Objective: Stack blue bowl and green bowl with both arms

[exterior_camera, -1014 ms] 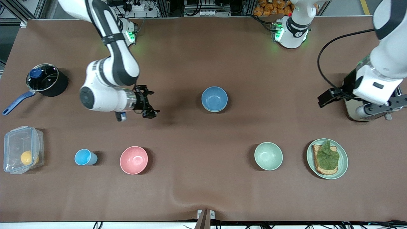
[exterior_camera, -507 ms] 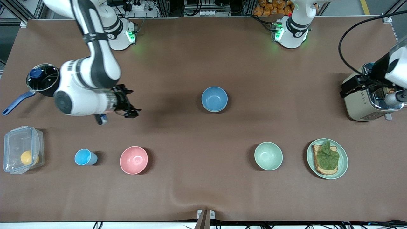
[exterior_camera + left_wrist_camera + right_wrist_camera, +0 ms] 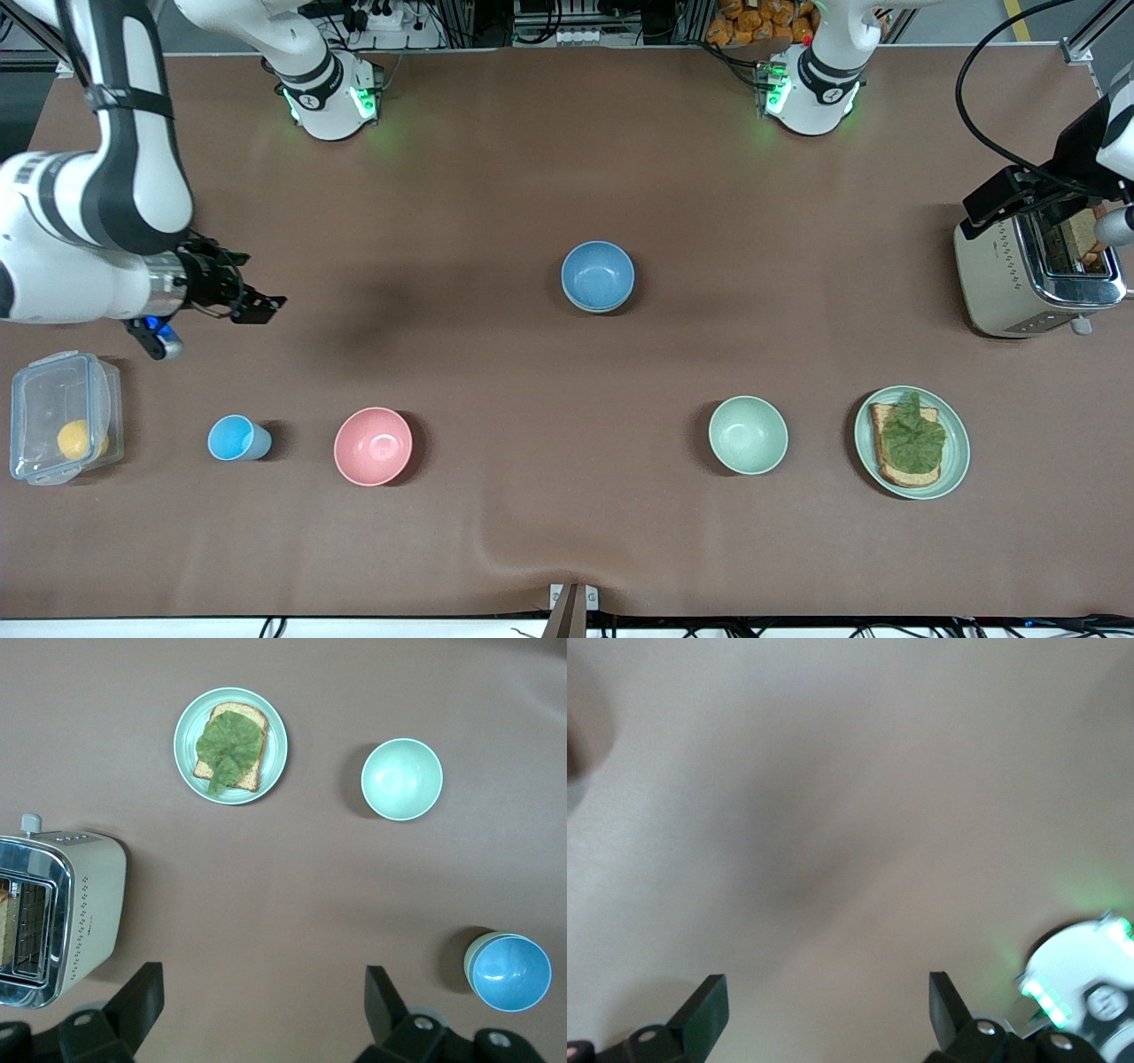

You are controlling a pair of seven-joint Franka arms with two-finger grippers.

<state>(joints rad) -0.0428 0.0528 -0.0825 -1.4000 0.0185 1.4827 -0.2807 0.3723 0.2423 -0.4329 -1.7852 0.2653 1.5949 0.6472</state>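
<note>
Front view: the brown table (image 3: 549, 532) is seen with wide bare cloth around its middle. The toaster (image 3: 1032, 275) is set at the left arm's end, and the left gripper (image 3: 261, 1014) is held over it, fingers wide apart. The right gripper (image 3: 252, 306) is held over bare cloth at the right arm's end, fingers spread, nothing between them. The blue bowl (image 3: 598, 276) is nested in the green bowl (image 3: 472, 957) at mid-table. Nearer the camera, 2 bowls are seen: a mint bowl (image 3: 748, 434) and a pink bowl (image 3: 373, 446).
</note>
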